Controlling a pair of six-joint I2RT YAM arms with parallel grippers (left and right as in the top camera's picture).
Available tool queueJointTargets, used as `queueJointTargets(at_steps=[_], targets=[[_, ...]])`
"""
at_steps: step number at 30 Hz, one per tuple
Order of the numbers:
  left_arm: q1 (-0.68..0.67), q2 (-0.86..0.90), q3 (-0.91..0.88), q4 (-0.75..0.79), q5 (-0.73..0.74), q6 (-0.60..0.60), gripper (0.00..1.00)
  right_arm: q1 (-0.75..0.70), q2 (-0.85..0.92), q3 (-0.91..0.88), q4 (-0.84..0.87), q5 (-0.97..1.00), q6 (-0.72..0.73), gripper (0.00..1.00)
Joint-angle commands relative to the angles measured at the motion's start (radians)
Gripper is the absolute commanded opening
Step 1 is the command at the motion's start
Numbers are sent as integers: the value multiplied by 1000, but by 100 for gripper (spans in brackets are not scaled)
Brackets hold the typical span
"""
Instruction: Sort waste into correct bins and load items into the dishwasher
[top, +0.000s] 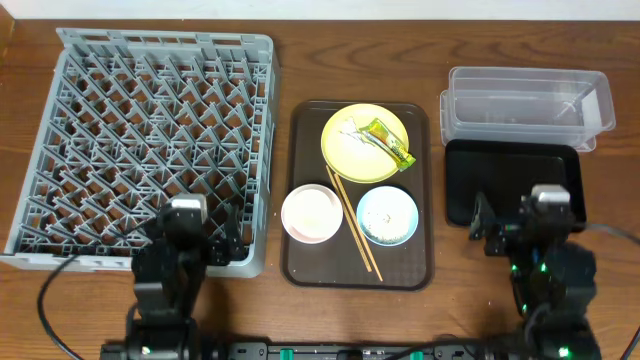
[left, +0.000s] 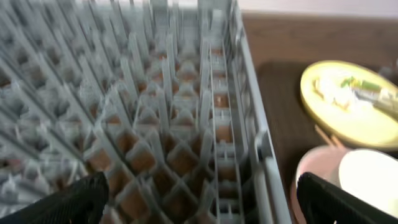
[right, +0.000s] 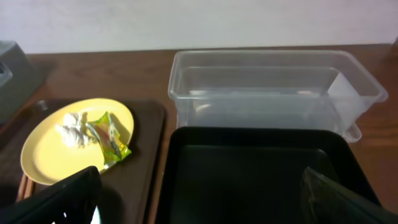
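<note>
- Green-and-yellow snack wrapper (top: 390, 143) lies on the yellow plate (top: 360, 165), at the far end of the brown serving tray (top: 300, 265) in the middle of the counter (top: 460, 300). The crumpled paper scrap (top: 350, 130) sits just beside it, on its left.
- Its long axis runs on a diagonal: the far end points toward the rack side and the near end toward the right arm (top: 545, 250). I judge that a grip across its narrow width would need the jaws turned to match that slant.
- From the right jaws the wrapper is ahead and to the left. The clear tub (top: 525, 105) and the black tray (top: 515, 180) lie straight ahead of them, so the right arm looks better placed for the waste, and slightly nearer to it.
- Right jaws: the fingers (right: 62, 199) stand wide apart at the lower corners of the wrist view with nothing between them, above the near part of the black tray.
- Left jaws: the fingers (left: 68, 202) are likewise spread wide and empty, above the near right part of the grey dish rack (top: 140, 130). The plate is ahead and to their right.
- The pinkish-white bowl (top: 312, 214), light blue bowl (top: 387, 216) and chopsticks (top: 352, 222) rest on the serving tray's near half. Nothing is sorted or loaded yet.
</note>
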Motion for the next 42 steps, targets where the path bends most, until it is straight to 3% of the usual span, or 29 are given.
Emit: queueJointTargets(at_steps=[1,10,16,24,34,42], targets=[[5,131,158,-101,6,-34,98,-3,148,136,-49,-47,8,99],[5,352,425,-398,6,-34,98,-3,504,474,-319,-121,-63,99],[5,359,443,-418,22,-34,98,-3,530,486,-267,-246,-45,99],[5,349,443,-425,35,-39,98,0,580,524,-219,-266,-53,99],[5,456,561,-602,-37,-83,98,125,808,712,-269,-279,-123,99],[5,508,598,-635,-39,-113,98,278,1048,840,-251,-267,-183,99]])
